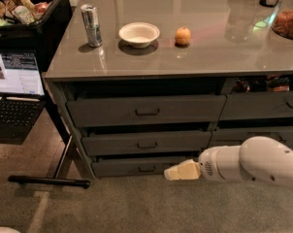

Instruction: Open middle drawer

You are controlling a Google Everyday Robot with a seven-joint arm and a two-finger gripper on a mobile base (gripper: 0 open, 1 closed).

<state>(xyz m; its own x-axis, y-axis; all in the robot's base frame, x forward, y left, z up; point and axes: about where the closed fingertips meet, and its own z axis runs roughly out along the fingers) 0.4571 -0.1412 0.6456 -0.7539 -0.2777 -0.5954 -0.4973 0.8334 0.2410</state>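
One camera view is showing three wide drawers stacked under a grey countertop. The middle drawer is sitting between the taller top drawer and the bottom drawer, with its small loop handle centred on the front. The gripper is hanging low near the floor, by the bottom drawer's right end. It is pointing left, below and right of that handle and well clear of it. Its claw is reading as fully open, holding nothing. On the countertop, a can, a white bowl and an orange fruit are standing in a row.
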